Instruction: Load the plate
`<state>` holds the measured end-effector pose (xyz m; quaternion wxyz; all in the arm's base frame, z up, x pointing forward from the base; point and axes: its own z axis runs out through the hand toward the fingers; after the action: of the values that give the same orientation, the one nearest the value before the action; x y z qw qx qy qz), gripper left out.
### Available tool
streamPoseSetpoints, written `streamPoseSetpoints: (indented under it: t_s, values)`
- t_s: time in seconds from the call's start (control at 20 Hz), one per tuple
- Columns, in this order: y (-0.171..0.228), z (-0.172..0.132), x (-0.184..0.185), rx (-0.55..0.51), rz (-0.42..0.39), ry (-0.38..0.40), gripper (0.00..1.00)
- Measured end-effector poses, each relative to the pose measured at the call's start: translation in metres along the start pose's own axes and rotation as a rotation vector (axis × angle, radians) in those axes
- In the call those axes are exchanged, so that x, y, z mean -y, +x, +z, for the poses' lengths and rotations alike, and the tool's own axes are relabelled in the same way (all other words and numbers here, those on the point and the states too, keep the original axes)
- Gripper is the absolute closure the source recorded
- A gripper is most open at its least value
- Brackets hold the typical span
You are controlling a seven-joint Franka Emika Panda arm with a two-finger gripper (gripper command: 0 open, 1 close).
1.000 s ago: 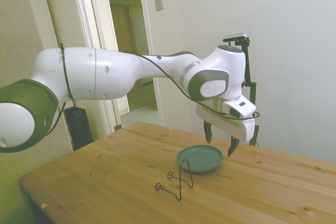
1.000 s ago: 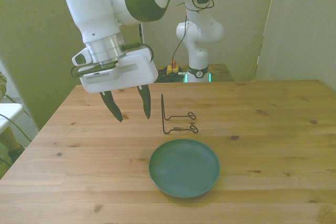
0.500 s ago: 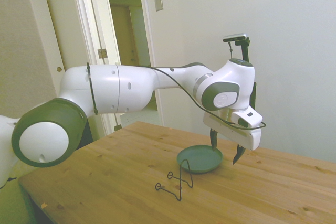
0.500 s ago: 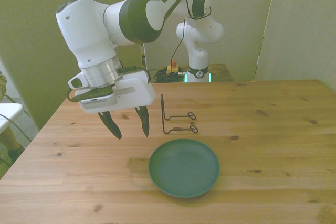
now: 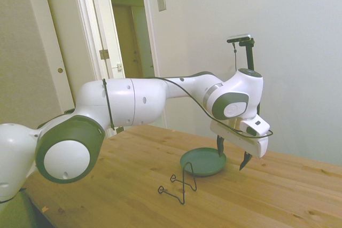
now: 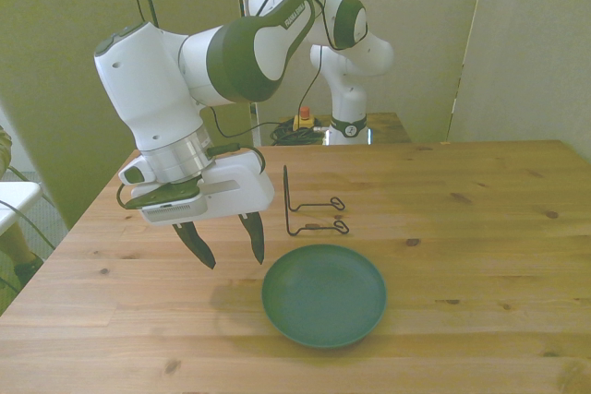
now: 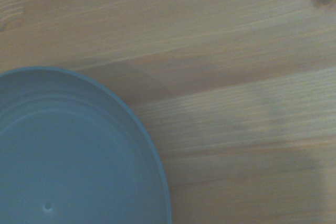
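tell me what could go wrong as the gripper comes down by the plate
The open gripper hangs off the plate toward the front view's left, so closing may miss the low rim or shove the plate. The plate lies flat on the table, a hard edge to grip. The wire stand is close behind; a sliding plate could knock it.

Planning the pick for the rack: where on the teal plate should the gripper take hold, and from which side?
Probably the raised rim. The plate lies flat on the table, too wide to span, so one finger would go inside the rim and one outside. The open gripper hangs off the plate's edge on the front view's left, so that near rim, taken from above, looks easiest. The wire stand is on the far side, clear of it.
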<state>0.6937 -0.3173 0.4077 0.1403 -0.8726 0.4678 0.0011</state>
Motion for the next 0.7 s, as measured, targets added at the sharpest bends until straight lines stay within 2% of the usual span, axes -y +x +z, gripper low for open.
streamPoseSetpoints:
  t_s: [0.7]
  values:
    - [-0.001, 0.030, 0.019, 0.058, -0.053, -0.011, 0.00]
